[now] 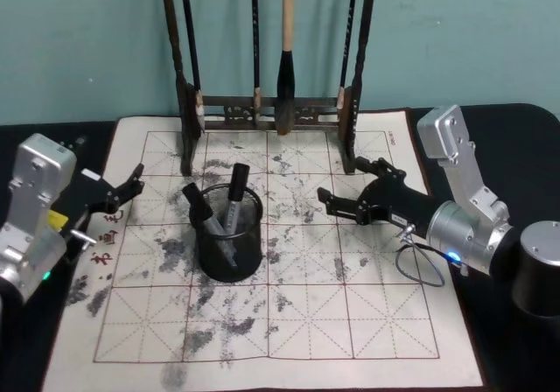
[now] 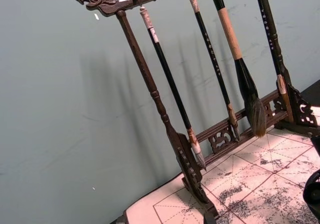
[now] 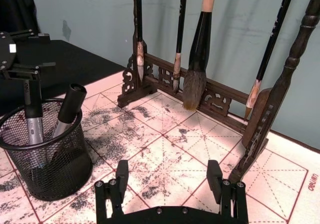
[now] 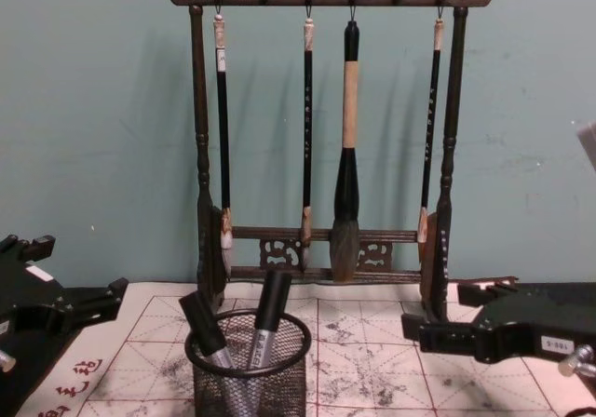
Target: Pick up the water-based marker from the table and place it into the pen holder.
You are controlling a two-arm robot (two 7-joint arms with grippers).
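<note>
Markers: two dark-capped markers (image 1: 229, 201) stand tilted inside the pen holder (image 1: 229, 254), none left lying on the paper mat (image 1: 367, 313), so the placing looks done.
Pen holder: upright near the middle of the worktop, in front of the brush rack (image 1: 267, 108).
Right gripper (image 1: 352, 201): fingers spread and empty, just right of the holder.
Left gripper (image 1: 122, 191): fingers spread, empty, near the worktop's left edge.
Risk: a careless sideways pull-back could clip the holder's rim and tip it, or catch the rack's right post.
</note>
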